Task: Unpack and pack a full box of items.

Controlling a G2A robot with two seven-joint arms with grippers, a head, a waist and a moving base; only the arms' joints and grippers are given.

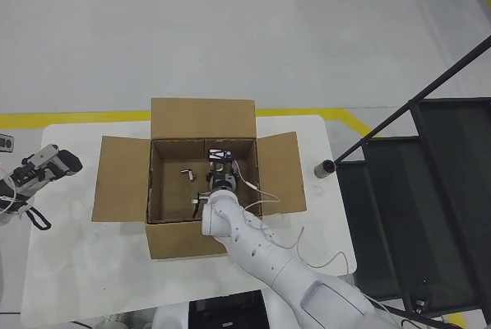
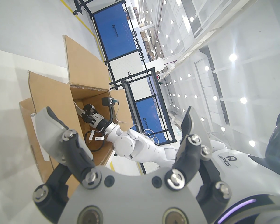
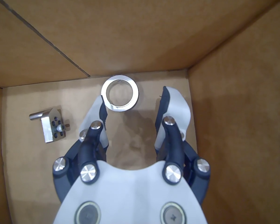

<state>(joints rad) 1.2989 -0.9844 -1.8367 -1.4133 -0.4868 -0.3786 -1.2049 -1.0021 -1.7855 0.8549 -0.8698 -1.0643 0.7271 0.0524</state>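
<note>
Right fingers point(image 3: 175, 108) spread wide beside smooth round metal ring point(image 3: 119, 93) in cardboard box point(image 3: 130, 24).

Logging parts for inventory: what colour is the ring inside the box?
Shiny silver, bare metal; the ring shows best in the right wrist view.

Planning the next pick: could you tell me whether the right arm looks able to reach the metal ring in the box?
Probably yes: the right end effector is inside the box, open, with the metal ring flat on the floor at its fingertips and nothing between.
</note>
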